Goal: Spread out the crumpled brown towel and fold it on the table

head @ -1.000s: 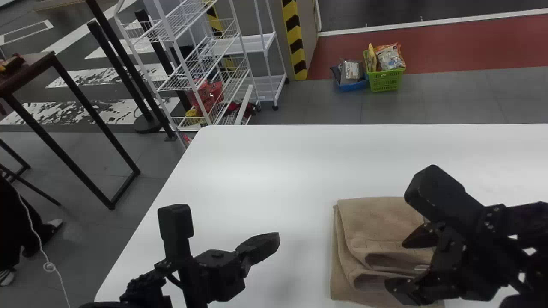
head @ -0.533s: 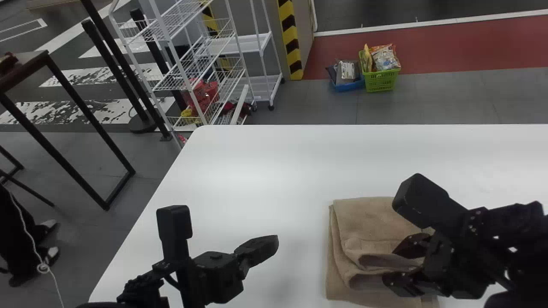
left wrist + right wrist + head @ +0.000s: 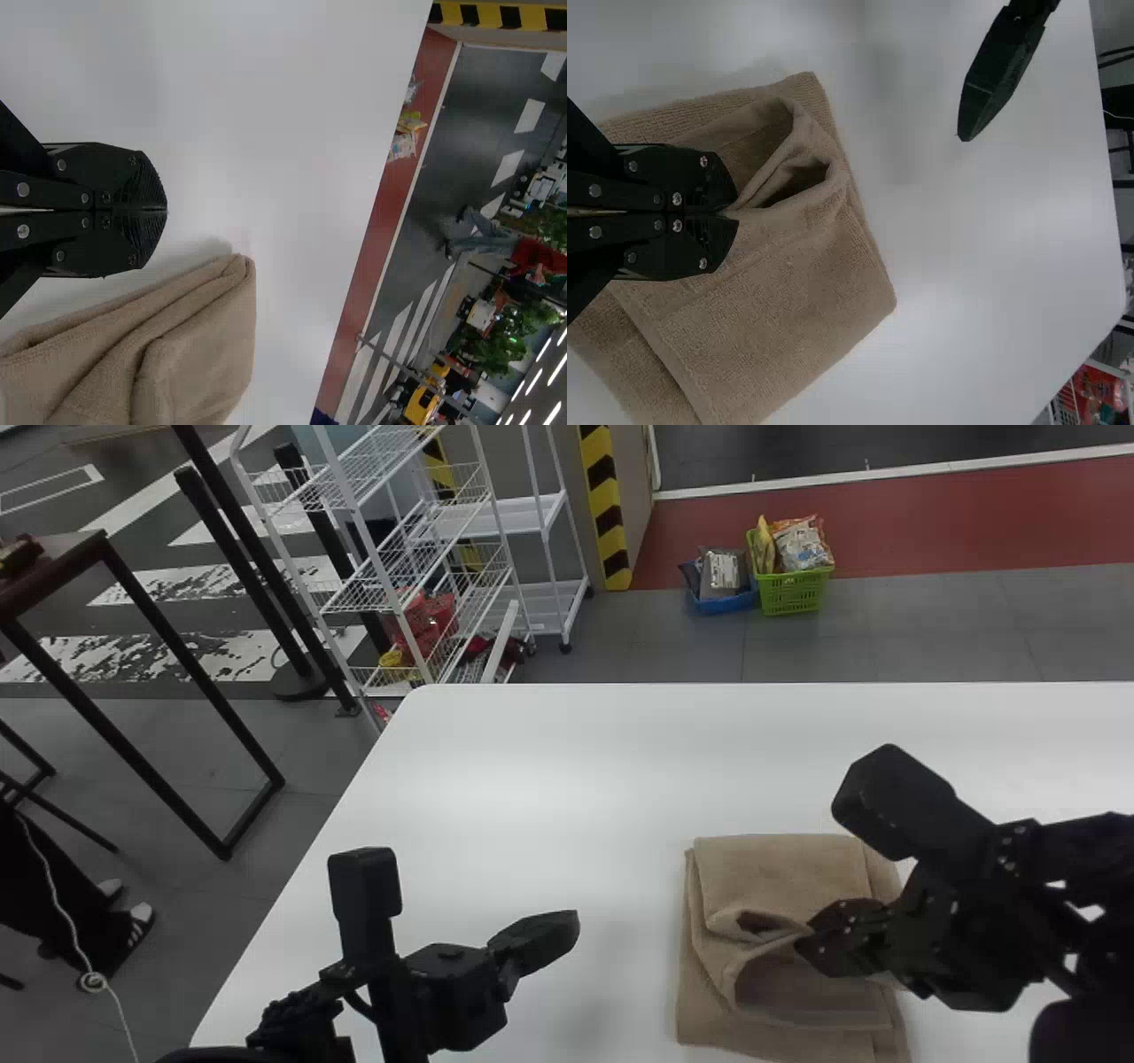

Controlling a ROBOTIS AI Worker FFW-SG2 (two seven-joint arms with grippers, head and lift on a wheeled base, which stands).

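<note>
Towel [image 3: 780,872] on white table [image 3: 532,779], perhaps plants [image 3: 498,343] beyond

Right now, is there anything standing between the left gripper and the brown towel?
Nothing visible; just the white tabletop lies between the left gripper and the towel. The right gripper pinches the towel from the opposite side.

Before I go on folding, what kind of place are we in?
Possibly a shop or an indoor demo area: white wire shelving rack, green plastic basket of packets, yellow-and-black striped pillar edge.
</note>
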